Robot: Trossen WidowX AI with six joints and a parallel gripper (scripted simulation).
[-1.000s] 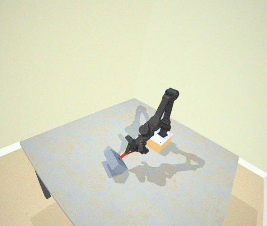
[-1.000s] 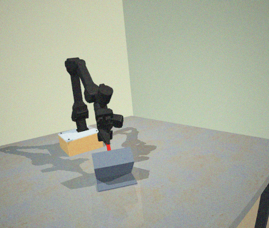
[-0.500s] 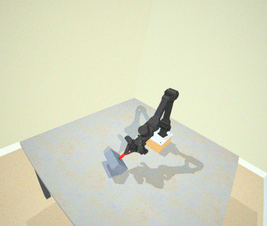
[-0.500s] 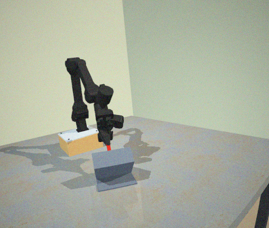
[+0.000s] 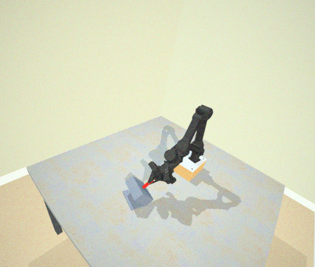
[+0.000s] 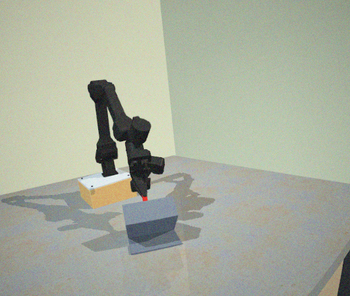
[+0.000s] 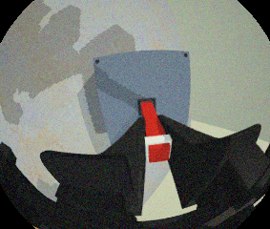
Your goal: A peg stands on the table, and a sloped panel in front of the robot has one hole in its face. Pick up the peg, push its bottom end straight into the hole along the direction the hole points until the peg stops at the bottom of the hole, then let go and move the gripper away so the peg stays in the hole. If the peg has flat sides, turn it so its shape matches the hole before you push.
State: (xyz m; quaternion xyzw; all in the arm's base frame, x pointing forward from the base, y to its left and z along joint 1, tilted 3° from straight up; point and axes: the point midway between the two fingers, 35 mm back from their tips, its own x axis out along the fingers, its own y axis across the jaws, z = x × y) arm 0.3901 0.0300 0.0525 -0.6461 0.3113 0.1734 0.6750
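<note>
Our claw (image 5: 152, 180) (image 6: 144, 195) (image 7: 150, 120) pinches the red peg (image 5: 145, 185) (image 6: 144, 198) (image 7: 152, 120) near its white-rimmed end, slanted, so its far end can enter the square hole (image 7: 140, 107) in the panel (image 5: 135, 185) (image 6: 150, 208) (image 7: 125, 81).
</note>
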